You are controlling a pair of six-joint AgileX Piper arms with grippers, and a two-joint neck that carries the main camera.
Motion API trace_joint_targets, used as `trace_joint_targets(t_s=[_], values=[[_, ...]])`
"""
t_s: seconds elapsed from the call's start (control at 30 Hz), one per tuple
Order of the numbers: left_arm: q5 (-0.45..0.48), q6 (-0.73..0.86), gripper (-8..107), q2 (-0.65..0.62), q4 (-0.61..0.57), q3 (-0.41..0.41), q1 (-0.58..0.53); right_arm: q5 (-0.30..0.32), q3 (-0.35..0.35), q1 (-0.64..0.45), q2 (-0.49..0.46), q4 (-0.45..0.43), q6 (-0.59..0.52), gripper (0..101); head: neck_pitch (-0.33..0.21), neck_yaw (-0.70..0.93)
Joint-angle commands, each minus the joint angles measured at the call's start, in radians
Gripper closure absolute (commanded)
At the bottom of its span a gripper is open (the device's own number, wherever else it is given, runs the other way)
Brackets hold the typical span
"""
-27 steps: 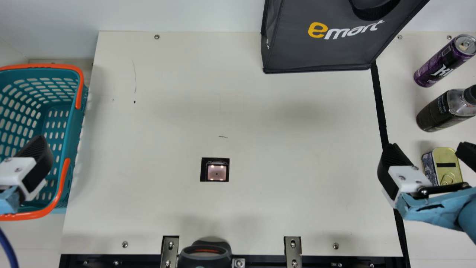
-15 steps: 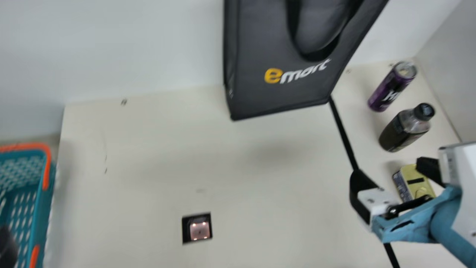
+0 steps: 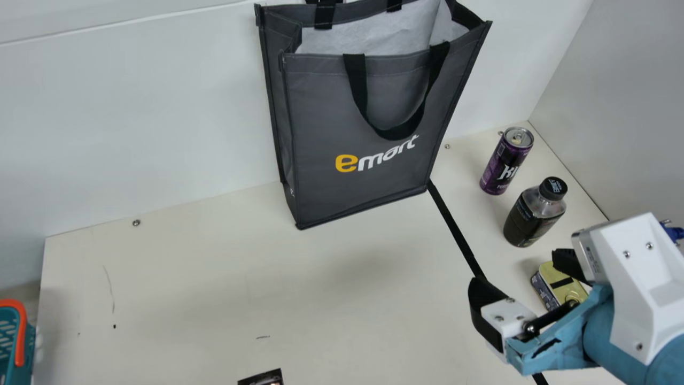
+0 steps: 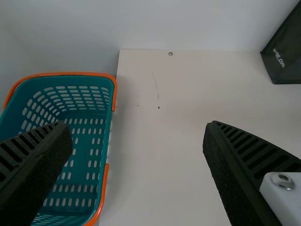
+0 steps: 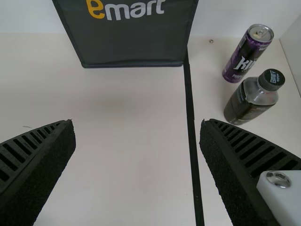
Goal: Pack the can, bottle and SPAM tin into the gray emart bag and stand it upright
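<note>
Basically nothing's packed yet tbh: can (image 3: 505,164), bottle (image 3: 530,216) and SPAM tin (image 3: 556,289) are all seen at frame right, gray emart bag (image 3: 320,117) is stood upright upper centre, left gripper (image 4: 137,125) and right gripper (image 5: 137,123) are spread wide, nothing gripped.

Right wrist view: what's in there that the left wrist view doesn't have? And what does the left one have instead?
Right wrist view, not left: the purple can, the dark bottle and a black strip.
Left, not right: the teal basket.
Both: part of the gray bag, the cream table and open black jaws.
</note>
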Motion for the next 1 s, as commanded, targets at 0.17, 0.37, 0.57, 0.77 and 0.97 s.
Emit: trace_joint_targets(t_s=[0.17, 0.37, 0.57, 0.77, 0.97], values=[[0.0, 0.0, 9, 0.0, 0.0, 0.0, 0.0, 0.0, 0.0, 0.0, 0.0, 0.0, 0.0, 6, -0.023, -0.002], [0.0, 0.0, 9, 0.0, 0.0, 0.0, 0.0, 0.0, 0.0, 0.0, 0.0, 0.0, 0.0, 6, -0.023, -0.002], [0.0, 0.0, 9, 0.0, 0.0, 0.0, 0.0, 0.001, 0.0, 0.0, 0.0, 0.0, 0.0, 6, -0.023, -0.002], [0.0, 0.0, 9, 0.0, 0.0, 0.0, 0.0, 0.001, 0.0, 0.0, 0.0, 0.0, 0.0, 6, -0.023, -0.002], [0.0, 0.0, 9, 0.0, 0.0, 0.0, 0.0, 0.0, 0.0, 0.001, 0.001, 0.0, 0.0, 6, -0.023, -0.002]])
